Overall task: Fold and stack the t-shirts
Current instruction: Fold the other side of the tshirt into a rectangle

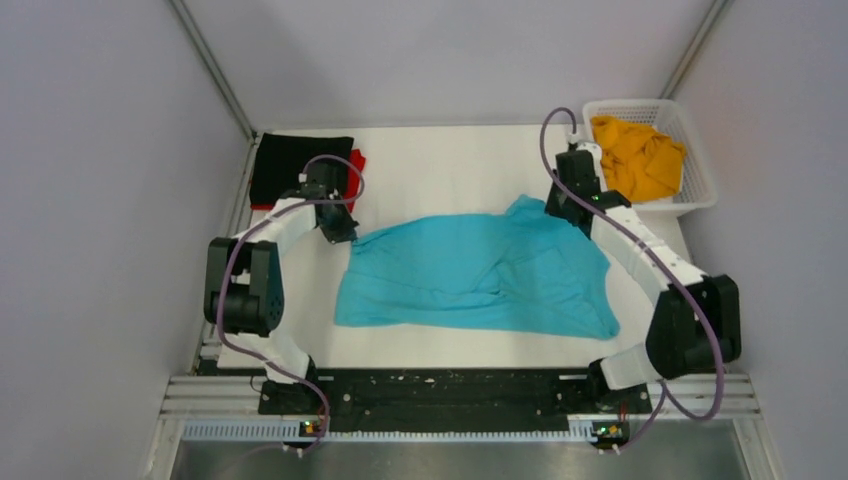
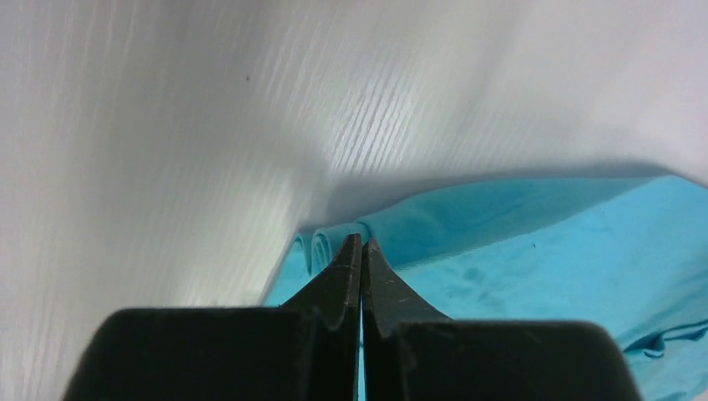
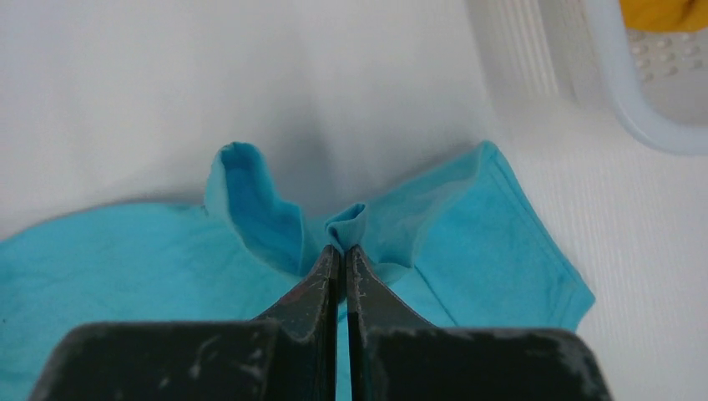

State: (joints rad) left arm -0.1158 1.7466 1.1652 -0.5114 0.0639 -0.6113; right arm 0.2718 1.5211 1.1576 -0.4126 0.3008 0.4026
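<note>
The turquoise t-shirt (image 1: 480,275) lies spread and wrinkled on the white table. My left gripper (image 1: 340,232) is shut on its far left corner, where the cloth bunches in folds (image 2: 330,242) at the fingertips. My right gripper (image 1: 572,212) is shut on its far right edge, and a pinched fold (image 3: 351,219) sticks up between the jaws beside a sleeve (image 3: 501,251). A folded black t-shirt (image 1: 298,162) lies on a red t-shirt (image 1: 355,170) at the far left. The orange-yellow t-shirt (image 1: 635,155) sits crumpled in the basket.
A white plastic mesh basket (image 1: 700,190) stands at the far right corner, and its rim (image 3: 643,125) shows in the right wrist view. Grey walls enclose the table on the left, back and right. The arm bases sit on a black rail (image 1: 450,392) at the near edge.
</note>
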